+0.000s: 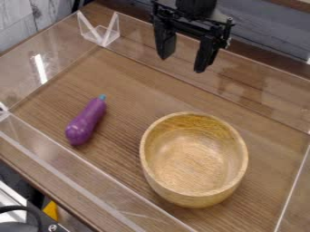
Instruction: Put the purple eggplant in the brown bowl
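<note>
arm above tool (184,54): cut by top edge | tray (36,63): right corner cropped

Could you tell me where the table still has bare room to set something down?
Bare wood lies between the purple eggplant and the brown bowl, and across the far side beneath the open end effector. The near right is crowded by the bowl.

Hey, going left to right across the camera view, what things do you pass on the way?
purple eggplant → gripper, hanging open above the table → brown bowl
</note>
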`<state>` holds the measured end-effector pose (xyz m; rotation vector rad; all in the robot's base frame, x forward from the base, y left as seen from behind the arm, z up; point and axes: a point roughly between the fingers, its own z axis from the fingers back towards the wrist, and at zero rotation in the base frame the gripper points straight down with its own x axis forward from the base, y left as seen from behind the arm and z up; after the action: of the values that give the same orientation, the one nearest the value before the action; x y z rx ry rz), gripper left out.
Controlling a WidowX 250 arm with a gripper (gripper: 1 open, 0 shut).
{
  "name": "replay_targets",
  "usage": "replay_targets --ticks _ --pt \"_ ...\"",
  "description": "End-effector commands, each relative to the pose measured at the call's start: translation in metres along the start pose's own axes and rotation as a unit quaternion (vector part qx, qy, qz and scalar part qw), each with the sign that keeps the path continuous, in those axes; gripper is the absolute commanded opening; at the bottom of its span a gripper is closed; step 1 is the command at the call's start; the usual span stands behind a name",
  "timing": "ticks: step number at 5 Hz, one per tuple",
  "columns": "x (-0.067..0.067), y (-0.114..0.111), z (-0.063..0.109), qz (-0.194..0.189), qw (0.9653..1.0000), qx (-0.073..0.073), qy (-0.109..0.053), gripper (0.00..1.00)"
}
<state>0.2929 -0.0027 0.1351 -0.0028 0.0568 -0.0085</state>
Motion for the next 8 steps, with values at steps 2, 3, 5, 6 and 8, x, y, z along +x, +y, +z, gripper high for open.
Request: replay_targets --ticks 2,3,5,6,8 --pt "-0.021 0.023 -0.009 0.021 0.9997 -0.006 0.006 1.00" --pt "-0.037 0.056 -0.008 0.036 0.9993 -0.004 -0.006 1.00" --pt "-0.070 0.100 -0.017 0.057 0.9982 0.006 -0.019 1.00" --pt "-0.079 0.111 -0.025 0.061 0.9978 0.009 -0.023 1.00" --pt "-0.089 0.129 -0.044 0.066 0.9972 0.009 -0.034 1.00"
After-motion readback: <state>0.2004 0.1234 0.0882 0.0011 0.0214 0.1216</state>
